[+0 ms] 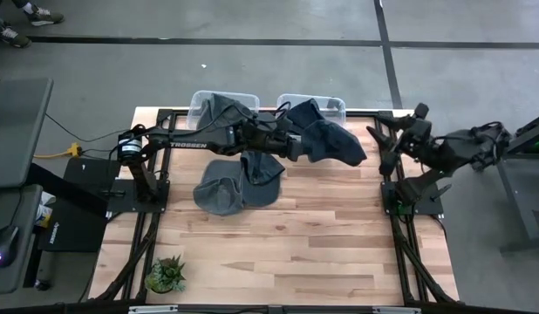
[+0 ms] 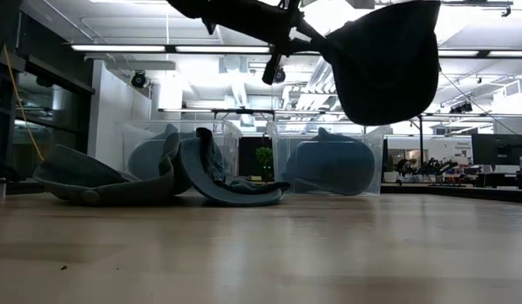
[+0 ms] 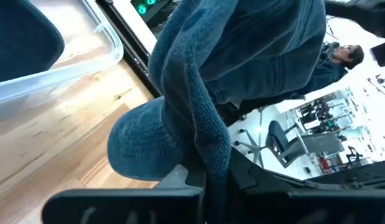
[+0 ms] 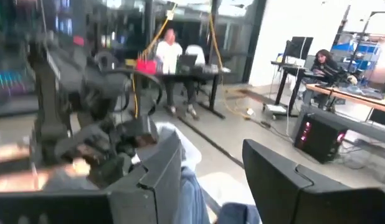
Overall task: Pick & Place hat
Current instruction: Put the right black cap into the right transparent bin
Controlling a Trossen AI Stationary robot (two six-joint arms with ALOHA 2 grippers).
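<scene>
A dark blue hat (image 1: 335, 144) hangs in the air just in front of the right clear bin (image 1: 332, 105), with my left gripper (image 1: 297, 144) shut on it. In the low view the hat (image 2: 388, 63) is well above the table. Two more blue hats (image 1: 219, 190) (image 1: 262, 170) lie on the wood near the middle. Each bin holds a hat. My right gripper (image 4: 217, 186) is open, raised at the table's right edge and apart from the held hat. My left gripper pinches a bunched fold of the hat's cloth (image 3: 211, 155) between its two fingers. It comes from the table's left, close to level. The hat is lifted clear and sags below and beyond the fingers, its rounded part (image 3: 142, 146) lowest.
A small potted plant (image 1: 167, 273) stands at the near left corner. The near half of the wooden table (image 1: 322, 253) is bare. Black frame rails (image 1: 400, 235) run along the left and right sides. People sit at desks in the room beyond.
</scene>
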